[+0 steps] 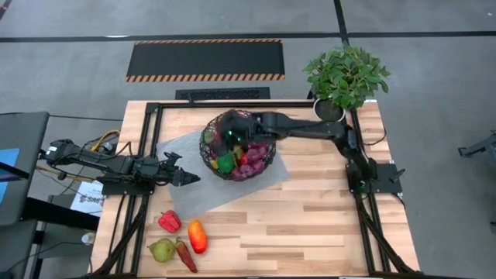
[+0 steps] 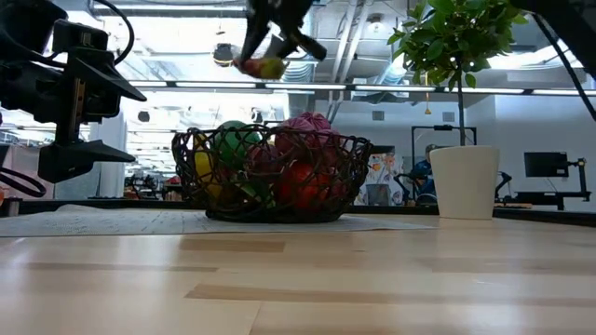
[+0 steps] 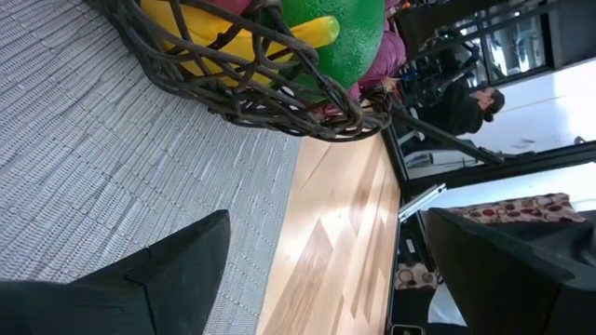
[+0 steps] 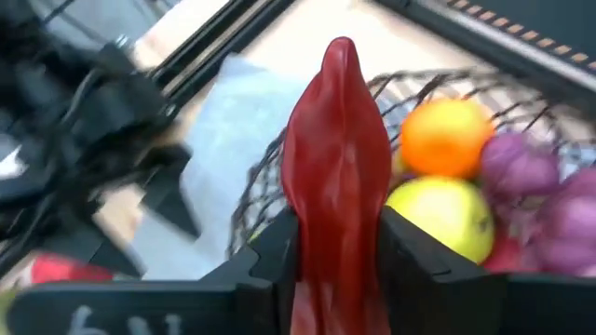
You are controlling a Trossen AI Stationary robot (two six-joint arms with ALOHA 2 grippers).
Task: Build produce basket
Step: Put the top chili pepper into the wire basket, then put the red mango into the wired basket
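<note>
The black wire basket point(image 1: 239, 155) sits on a grey mat point(image 1: 194, 194) and holds an orange point(image 4: 445, 138), a yellow-green apple point(image 4: 445, 216), purple grapes point(image 4: 535, 177), a banana point(image 3: 233, 42) and other produce. My right gripper point(image 1: 231, 133) hovers over the basket, near its middle, shut on a long red pepper point(image 4: 335, 158). My left gripper point(image 1: 184, 177) is open, low over the mat to the left of the basket and touching nothing. A red pepper point(image 1: 169, 221), an orange-red pepper point(image 1: 198, 236), a pear point(image 1: 161, 249) and a dark red chili point(image 1: 186, 256) lie near the table's front left. My right gripper pinches the long red pepper between its two fingers point(image 4: 270, 256), on the pepper's thick middle point(image 4: 335, 244). The pepper lies along the fingers, and its pointed tip point(image 4: 341, 51) sticks out past them. It is lifted clear above the basket point(image 2: 270, 177).
A potted green plant in a white pot point(image 1: 345, 77) stands at the table's far right corner, behind the right arm. Black frame rails point(image 1: 147, 147) run along the table's left, far and right sides. Bare wood point(image 1: 310, 225) lies in front of and to the right of the basket.
</note>
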